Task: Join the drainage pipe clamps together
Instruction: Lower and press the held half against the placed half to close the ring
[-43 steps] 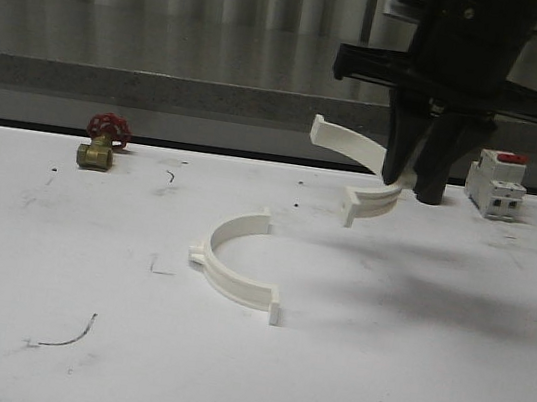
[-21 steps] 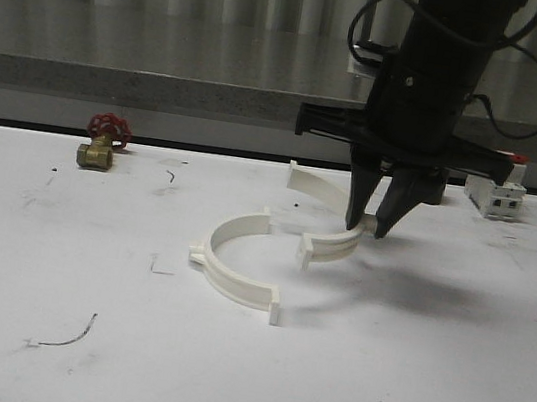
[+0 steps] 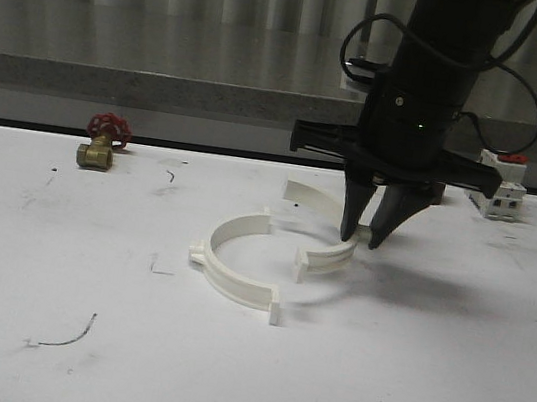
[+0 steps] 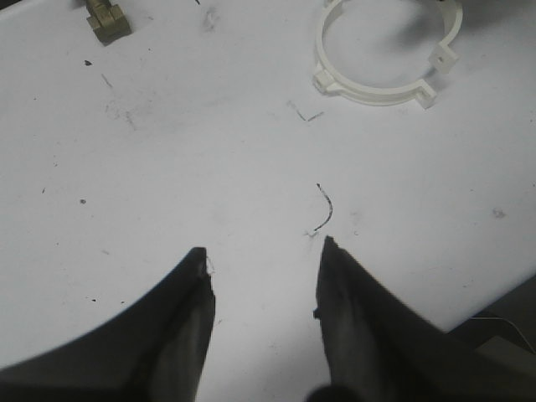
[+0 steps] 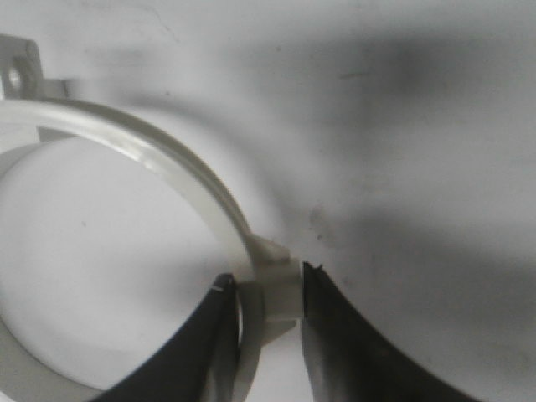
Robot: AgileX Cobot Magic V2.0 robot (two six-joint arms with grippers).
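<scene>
One white drainage pipe clamp [image 3: 240, 288] lies flat on the table, its open side facing the back right. My right gripper [image 3: 362, 240] is shut on the middle of the other clamp [image 3: 323, 259] and holds it just above the table, right beside the lying one, with the open sides facing each other. In the right wrist view the fingers [image 5: 268, 275] pinch the curved band [image 5: 167, 151] at a small lug. My left gripper [image 4: 264, 251] is open over bare table, with both clamps [image 4: 377, 92] far ahead of it.
A brass valve with a red handwheel [image 3: 102, 141] sits at the back left of the table. A white breaker with a red top [image 3: 498, 190] stands at the back right. A grey ledge runs behind the table.
My right gripper has come down and to the left with its clamp, from high at the back right to just beside the clamp lying on the table.
</scene>
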